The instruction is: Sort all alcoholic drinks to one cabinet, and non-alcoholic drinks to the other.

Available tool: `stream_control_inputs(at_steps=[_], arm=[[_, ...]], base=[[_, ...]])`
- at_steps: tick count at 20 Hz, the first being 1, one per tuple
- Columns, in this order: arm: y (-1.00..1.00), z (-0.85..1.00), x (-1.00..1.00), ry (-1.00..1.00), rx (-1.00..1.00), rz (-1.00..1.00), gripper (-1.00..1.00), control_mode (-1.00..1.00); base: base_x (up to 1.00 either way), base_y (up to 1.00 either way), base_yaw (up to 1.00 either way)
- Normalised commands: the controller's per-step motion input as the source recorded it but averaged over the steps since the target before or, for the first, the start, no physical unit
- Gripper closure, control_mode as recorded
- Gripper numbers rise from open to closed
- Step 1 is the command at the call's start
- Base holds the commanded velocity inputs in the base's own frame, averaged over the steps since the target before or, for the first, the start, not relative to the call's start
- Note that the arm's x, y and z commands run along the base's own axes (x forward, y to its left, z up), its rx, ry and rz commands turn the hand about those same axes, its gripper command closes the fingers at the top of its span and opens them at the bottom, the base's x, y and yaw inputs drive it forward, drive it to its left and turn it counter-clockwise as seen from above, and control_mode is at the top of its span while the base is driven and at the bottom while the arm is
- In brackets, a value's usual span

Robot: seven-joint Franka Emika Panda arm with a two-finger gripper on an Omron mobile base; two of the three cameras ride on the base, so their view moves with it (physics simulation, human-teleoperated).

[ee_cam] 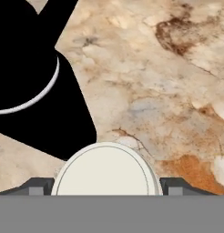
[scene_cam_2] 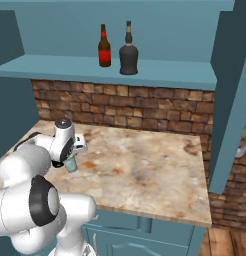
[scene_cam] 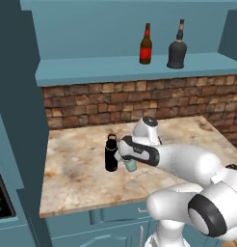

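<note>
On the mottled tan stone surface (scene_cam: 82, 169), furthest left, stands the tall black cylindrical flask with a loop-handled cap (scene_cam: 111, 153), upright and just beside the end effector (scene_cam: 128, 161). In the hand view the flask (ee_cam: 36, 86) looms large at the left, close to the short pale blue-white cup (ee_cam: 106, 168), whose round rim sits between the two dark fingertips (ee_cam: 37, 186). The fingers stand spread on either side of the cup; no gap shows at either side, but I cannot tell whether they are pinching it yet. In the right base view the cup (scene_cam_2: 70, 164) hangs just under the hand, low over the surface.

Up on the thick floor board of the teal-blue wall cabinet (scene_cam: 115, 72), the slim red-brown beer bottle with a red label (scene_cam: 146, 45) stands left of the dark squat round-bellied bottle with a thin neck (scene_cam: 177, 48), both upright and near each other.

The main risk, as I judge it, is the flask: it is so close that a sideways swing of the hand or a wide finger could topple it. An off-centre squeeze could also tip the light cup or let it slip on lifting.
</note>
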Motion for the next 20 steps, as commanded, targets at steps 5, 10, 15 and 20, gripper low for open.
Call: stream_control_inputs(at_steps=[5,10,15,20], arm=[[-0.38,0.71,-0.31,0.0,0.02,0.0,1.0,-1.0],[0.01,0.33,-0.21,-0.04,-0.04,0.0,1.0,-1.0],[-0.16,1.0,-0.44,-0.08,-0.01,0.0,1.0,-1.0],[-0.35,1.0,-0.45,-0.09,0.04,0.0,1.0,-1.0]], base=[[0.0,0.0,0.0],[0.0,0.0,0.0],[0.0,0.0,0.0],[0.0,0.0,0.0]])
